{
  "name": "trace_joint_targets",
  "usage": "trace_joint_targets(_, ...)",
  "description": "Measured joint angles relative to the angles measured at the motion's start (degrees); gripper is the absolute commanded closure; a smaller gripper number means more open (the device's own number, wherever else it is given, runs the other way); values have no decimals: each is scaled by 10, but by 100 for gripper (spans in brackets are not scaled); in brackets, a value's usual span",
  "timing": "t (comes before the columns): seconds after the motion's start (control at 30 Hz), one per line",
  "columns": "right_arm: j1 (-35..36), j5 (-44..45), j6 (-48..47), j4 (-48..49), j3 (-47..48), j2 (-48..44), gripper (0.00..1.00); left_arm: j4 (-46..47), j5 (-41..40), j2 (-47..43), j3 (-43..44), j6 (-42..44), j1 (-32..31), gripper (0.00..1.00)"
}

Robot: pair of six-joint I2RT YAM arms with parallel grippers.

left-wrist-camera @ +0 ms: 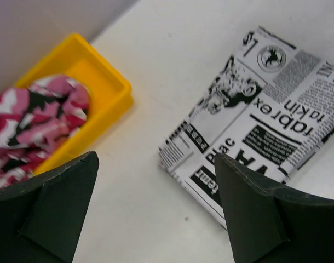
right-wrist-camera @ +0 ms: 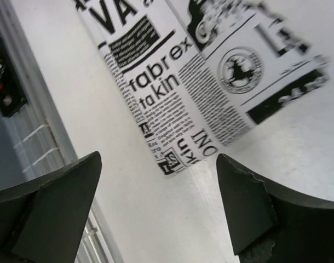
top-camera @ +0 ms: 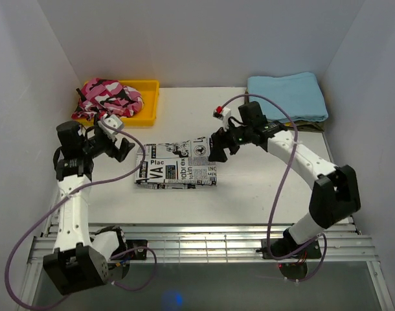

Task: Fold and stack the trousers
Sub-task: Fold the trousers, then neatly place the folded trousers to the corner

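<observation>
The trousers point(top-camera: 176, 166), white with black newspaper print, lie folded into a flat rectangle on the white table. They also show in the left wrist view point(left-wrist-camera: 265, 120) and the right wrist view point(right-wrist-camera: 200, 71). My left gripper point(top-camera: 125, 148) is open and empty, hovering just left of the fold's left edge. In its own view the left gripper point(left-wrist-camera: 156, 211) has its jaws wide apart over bare table. My right gripper point(top-camera: 218, 149) is open and empty, well above the fold's right edge. The right gripper point(right-wrist-camera: 159, 211) in its own view stands over bare table beside the fold's corner.
A yellow tray point(top-camera: 149, 103) at the back left holds a pink camouflage garment point(top-camera: 110, 97), also in the left wrist view point(left-wrist-camera: 35, 120). A folded light blue cloth point(top-camera: 288, 96) lies at the back right. A metal rack point(top-camera: 204, 243) runs along the near edge.
</observation>
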Motion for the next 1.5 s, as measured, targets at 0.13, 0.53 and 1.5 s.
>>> trace_joint_targets(0.13,-22,56,-25,17,0,-92,10,67,9,-45,9,-24,-34,19)
trace_joint_targets(0.53,-176,-34,129,51,-210,-89,10,62,-215,158,-62,40,-467,30)
trace_joint_targets(1.5,-175,-89,475,389,-380,-41,10,233,-414,205,-172,72,-620,32)
